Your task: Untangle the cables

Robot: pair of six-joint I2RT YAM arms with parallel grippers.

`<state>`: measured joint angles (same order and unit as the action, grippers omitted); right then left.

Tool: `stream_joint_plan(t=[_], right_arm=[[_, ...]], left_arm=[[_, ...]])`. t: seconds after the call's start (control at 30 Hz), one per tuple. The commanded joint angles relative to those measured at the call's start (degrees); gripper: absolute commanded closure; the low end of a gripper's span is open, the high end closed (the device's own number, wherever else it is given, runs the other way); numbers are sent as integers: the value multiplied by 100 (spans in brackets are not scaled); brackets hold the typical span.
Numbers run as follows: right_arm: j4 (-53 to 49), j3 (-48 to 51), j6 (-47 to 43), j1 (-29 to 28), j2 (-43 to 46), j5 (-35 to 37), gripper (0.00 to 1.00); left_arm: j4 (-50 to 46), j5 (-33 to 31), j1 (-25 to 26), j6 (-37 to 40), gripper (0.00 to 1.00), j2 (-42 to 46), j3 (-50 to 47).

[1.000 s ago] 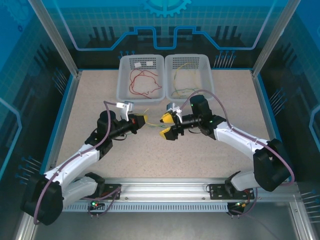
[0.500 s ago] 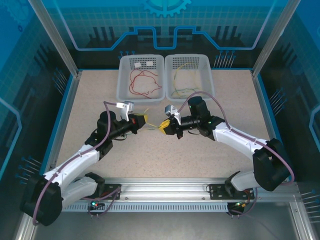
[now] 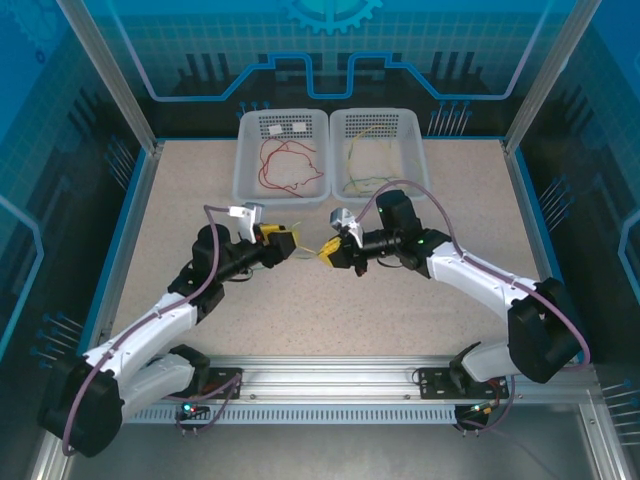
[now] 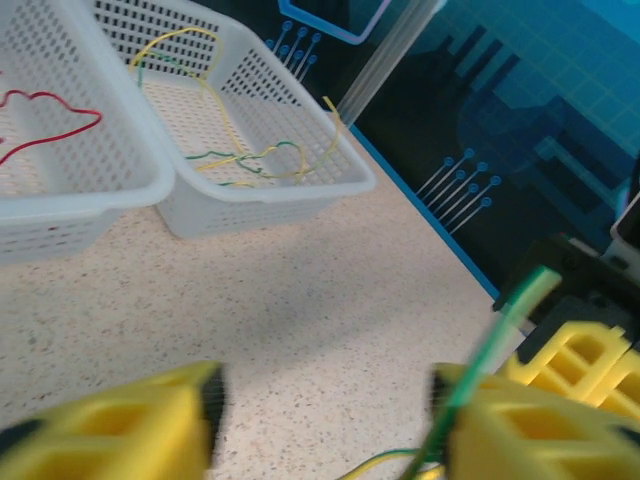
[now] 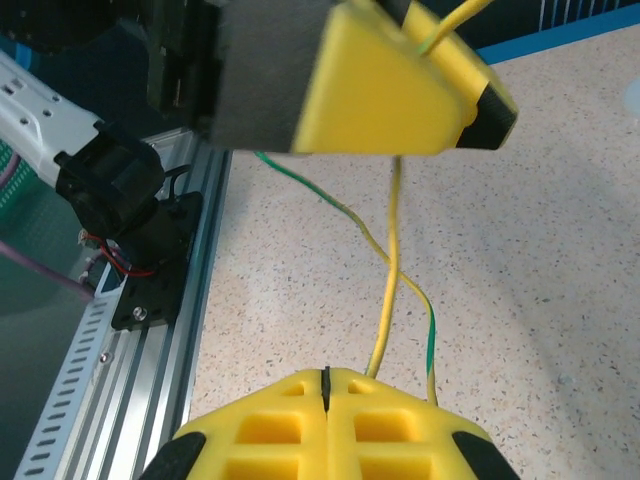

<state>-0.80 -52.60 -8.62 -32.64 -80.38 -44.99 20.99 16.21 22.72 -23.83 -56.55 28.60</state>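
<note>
One cable [image 5: 384, 320] | thin, yellow-green, limp | pinched in right pincer [image 5: 325, 390]

Red cables [image 3: 285, 165], yellow-green cables [image 3: 372, 172], curled in baskets [image 3: 283, 114]

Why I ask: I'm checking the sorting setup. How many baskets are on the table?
2. Both are white, side by side at the far edge of the table: the left basket holds red cables, the right basket holds yellow-green cables. None looks hidden.
</note>
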Motion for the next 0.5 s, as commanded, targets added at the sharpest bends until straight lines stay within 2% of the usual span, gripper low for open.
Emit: stream_joint_plan(t=[0.0,0.03,0.07,0.2,0.37,0.47], right_arm=[[-272,-379,300,124,-119,34,100],[-281,-428,349,164,-165,40,100],[-260,-462,419,216,-208,62,100],[-87,-577,818,455,-225,136,100],[-183,-905,1062,742,-228,597,100],[-38,-1158,1412,1054,-297,931,100]], left_arm=[[156,-531,-6,61,21,198,-175],[157,-667,-4,63,20,254,-218],[172,-831,-5,50,10,320,-269],[163,-1475,-5,27,4,726,-524],[248,-1700,-6,80,3,1332,-825],[256,-1381,3,230,7,1584,-853]])
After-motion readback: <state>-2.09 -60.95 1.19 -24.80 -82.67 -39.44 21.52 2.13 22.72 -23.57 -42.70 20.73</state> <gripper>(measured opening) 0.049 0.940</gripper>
